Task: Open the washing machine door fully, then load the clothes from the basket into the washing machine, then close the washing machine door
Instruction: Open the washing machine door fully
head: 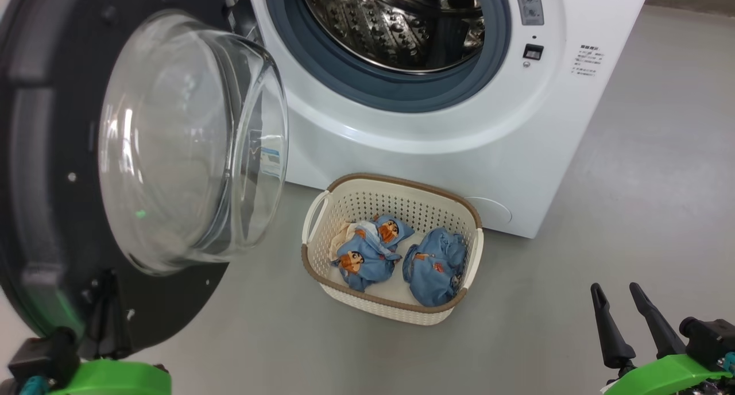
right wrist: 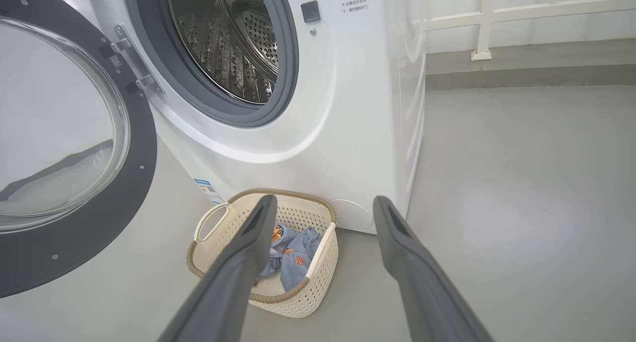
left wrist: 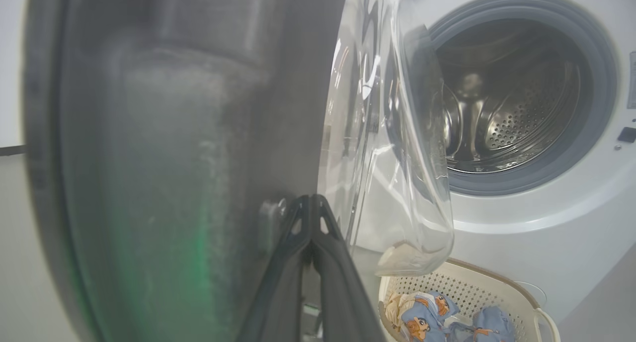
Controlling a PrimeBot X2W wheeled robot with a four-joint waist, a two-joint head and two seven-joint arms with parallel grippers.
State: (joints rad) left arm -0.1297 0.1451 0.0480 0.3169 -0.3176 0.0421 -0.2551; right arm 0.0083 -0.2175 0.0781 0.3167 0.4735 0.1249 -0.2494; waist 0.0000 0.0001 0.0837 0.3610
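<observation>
Basket (head: 396,180), near the washing machine (head: 436,165), held both clothes (head: 370,254) — left tool (left wrist: 310,200) clenched at the washing machine door (head: 34,211), right tool (head: 615,290) released, empty.

Head view: high vantage, facing forward and down onto washing machine (head: 436,154) front; basket (head: 402,205) mid-frame on floor (head: 631,211); washing machine door (head: 51,154) very close at left. Left wrist view: right up against door rim, facing along it toward drum (left wrist: 502,113). Right wrist view: lower, further back, facing machine's front corner. All three share drum, basket, door glass.
</observation>
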